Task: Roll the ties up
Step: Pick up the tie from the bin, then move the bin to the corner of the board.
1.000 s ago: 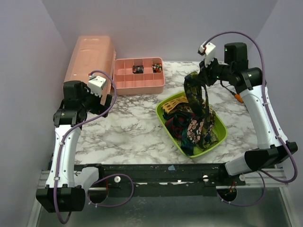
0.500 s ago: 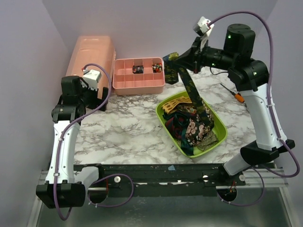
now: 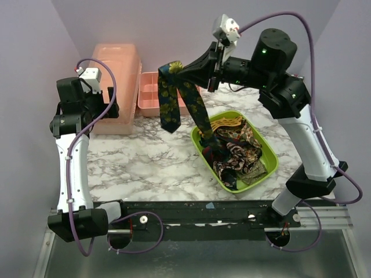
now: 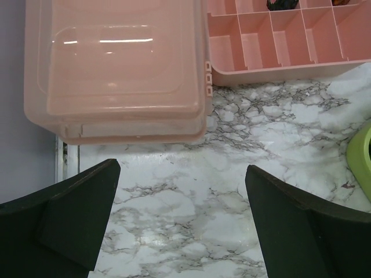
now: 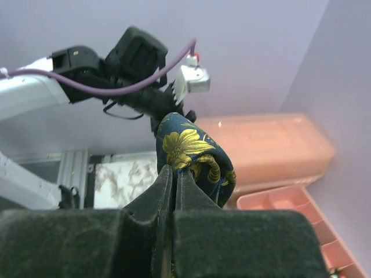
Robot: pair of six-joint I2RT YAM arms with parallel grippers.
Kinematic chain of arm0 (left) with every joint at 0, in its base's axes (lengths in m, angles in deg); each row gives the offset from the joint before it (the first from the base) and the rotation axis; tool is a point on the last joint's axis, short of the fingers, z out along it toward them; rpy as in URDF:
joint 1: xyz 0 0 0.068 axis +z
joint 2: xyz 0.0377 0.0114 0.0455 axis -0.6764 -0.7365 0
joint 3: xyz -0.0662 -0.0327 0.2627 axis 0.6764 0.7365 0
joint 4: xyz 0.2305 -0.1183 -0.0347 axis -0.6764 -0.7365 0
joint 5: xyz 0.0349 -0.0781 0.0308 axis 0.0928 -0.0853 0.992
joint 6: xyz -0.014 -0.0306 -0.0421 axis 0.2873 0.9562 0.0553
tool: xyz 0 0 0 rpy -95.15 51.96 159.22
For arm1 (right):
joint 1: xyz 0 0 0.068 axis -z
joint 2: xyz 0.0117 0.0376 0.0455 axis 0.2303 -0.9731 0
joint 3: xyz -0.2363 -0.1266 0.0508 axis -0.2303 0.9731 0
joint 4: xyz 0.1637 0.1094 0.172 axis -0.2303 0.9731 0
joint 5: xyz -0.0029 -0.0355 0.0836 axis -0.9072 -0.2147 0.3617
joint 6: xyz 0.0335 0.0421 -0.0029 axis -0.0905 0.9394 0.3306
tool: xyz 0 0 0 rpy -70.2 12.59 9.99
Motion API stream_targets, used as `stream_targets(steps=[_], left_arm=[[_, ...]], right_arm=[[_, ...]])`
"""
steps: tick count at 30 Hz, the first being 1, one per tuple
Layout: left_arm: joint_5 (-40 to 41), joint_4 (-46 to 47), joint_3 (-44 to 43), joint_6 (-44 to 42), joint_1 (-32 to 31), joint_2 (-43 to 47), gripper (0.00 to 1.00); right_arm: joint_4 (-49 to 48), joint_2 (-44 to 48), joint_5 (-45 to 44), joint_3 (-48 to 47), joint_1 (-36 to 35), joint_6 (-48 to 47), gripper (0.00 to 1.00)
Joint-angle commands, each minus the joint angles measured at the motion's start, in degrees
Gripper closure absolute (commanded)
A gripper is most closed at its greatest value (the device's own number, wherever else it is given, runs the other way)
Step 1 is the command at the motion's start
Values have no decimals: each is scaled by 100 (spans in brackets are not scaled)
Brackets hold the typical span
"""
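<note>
My right gripper (image 3: 181, 68) is raised high over the table's middle and shut on the dark navy tie with yellow flowers (image 3: 169, 98). The tie's fold bulges out past the tips in the right wrist view (image 5: 194, 153). One end hangs free, the other trails down into the green tray (image 3: 266, 168), where several other patterned ties (image 3: 235, 150) lie heaped. My left gripper (image 4: 181, 174) is open and empty above bare marble, near the pink lidded box (image 4: 116, 63).
A pink divided organizer (image 3: 152, 92) stands at the back beside the pink box (image 3: 116, 75), with small rolled items in its far cells (image 4: 281, 4). The green tray's rim shows at the right edge of the left wrist view (image 4: 362, 165).
My right gripper has swung up and to the left, pulling the navy tie out of the tray so it hangs. My left arm has lifted and drawn back to the left.
</note>
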Motion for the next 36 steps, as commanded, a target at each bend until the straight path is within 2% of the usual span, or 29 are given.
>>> stream_targets(steps=[1,5,8,10,15,18,20,25,28,31,36], left_arm=[[236,-63,-267,320,57,-85,2],[238,-67,-330,380,98,-177,2],[326,-93,-362,309,96,-221,1],[423,-108,-327,231,97,-224,2],[593,-241,-116,-46,102,-194,1],[616,-252,149,-216,108,-99,1],[616,-262,298,-293,107,-57,2],[572,-378,401,-388,106,-165,2],[574,-375,385,-420,108,-244,2],[554,-351,377,-378,107,-325,1],[424,-355,297,-149,109,-485,1]], right_arm=[[-1052,284,-251,-1,-32,150,99],[-1226,352,135,330,-29,747,99],[-1134,545,684,1316,-31,1031,99],[-979,739,945,2219,-44,901,99],[159,1127,1025,4196,-49,-613,99],[592,1312,788,5249,-46,-1033,99],[897,1383,739,5664,-53,-1512,99],[2493,1022,1051,6250,-123,-2567,99],[2897,972,753,6717,-203,-3068,99],[2779,1089,156,7287,-281,-3264,99],[2126,1025,-1594,7921,-290,-3460,99]])
